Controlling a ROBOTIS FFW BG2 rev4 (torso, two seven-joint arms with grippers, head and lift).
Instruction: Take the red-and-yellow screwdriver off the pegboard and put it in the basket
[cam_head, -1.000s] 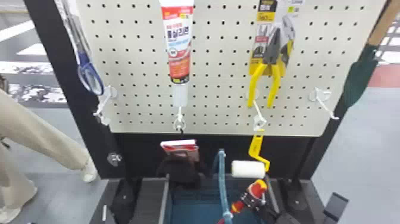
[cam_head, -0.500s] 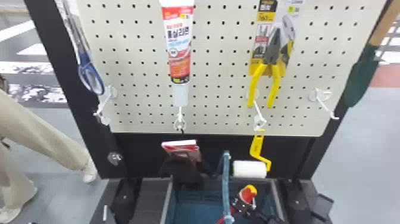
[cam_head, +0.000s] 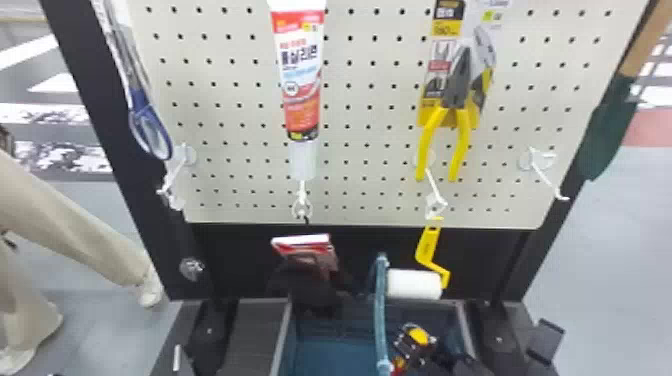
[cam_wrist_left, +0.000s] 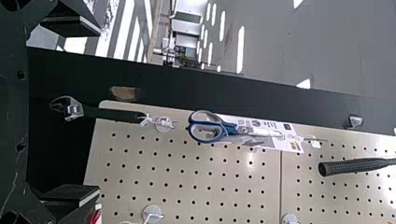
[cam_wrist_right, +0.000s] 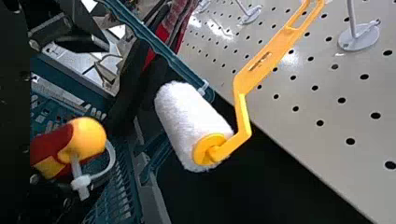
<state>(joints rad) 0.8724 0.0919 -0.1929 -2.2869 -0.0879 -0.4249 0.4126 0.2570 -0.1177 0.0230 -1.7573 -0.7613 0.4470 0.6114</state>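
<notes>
Above the basket (cam_head: 325, 355), we had the red-and-yellow screwdriver (cam_wrist_right: 65, 144) low beside the raised carrying handle (cam_head: 381, 310), seemingly so it would land inside, the right gripper (cam_wrist_right: 100, 114) spread about it, our left gripper (cam_wrist_left: 99, 112), also wide, parked by the pegboard (cam_wrist_left: 187, 175).

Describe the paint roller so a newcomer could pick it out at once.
Start at the pegboard and find the yellow-handled pliers toward the right in the head view. Below them, past the board's lower edge, hangs the paint roller. Its single bent yellow handle and fluffy white cylinder set it apart from the pliers, with their two yellow grips and dark metal head.
</notes>
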